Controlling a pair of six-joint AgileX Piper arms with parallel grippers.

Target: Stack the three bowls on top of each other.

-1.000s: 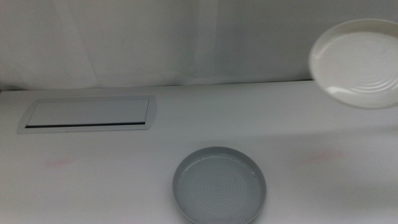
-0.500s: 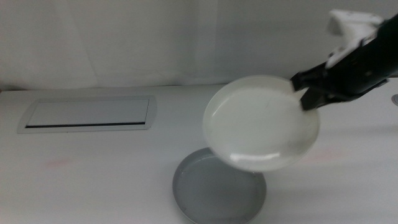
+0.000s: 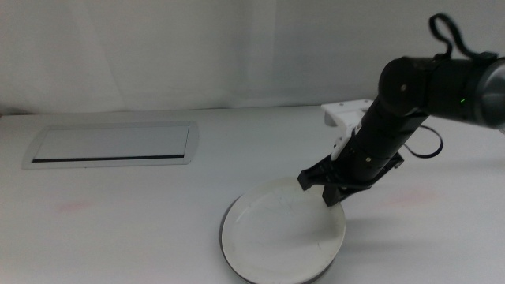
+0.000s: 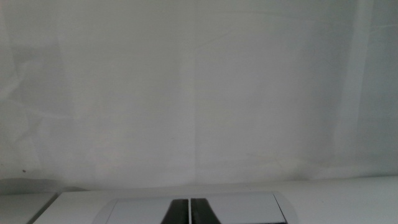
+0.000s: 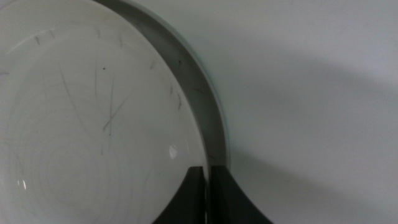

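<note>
The cream white bowl (image 3: 278,233) is held level over the grey bowl (image 3: 223,251), covering it so that only a dark sliver of grey rim shows. My right gripper (image 3: 325,192) reaches down from the right and is shut on the white bowl's right rim. In the right wrist view the scratched white bowl (image 5: 93,124) is just above the grey bowl (image 5: 180,68), and the right gripper (image 5: 206,186) pinches its rim. The left gripper (image 4: 188,210) is shut and empty, away from the bowls and out of the middle view.
A flat white rectangular panel (image 3: 110,143) is set into the table at the back left, and the left wrist view shows the panel (image 4: 249,208) too. A white backdrop closes off the table's far edge.
The right arm has swung the white bowl from the upper right down and left. The bowl went from tilted in the air to level just above the grey bowl.
</note>
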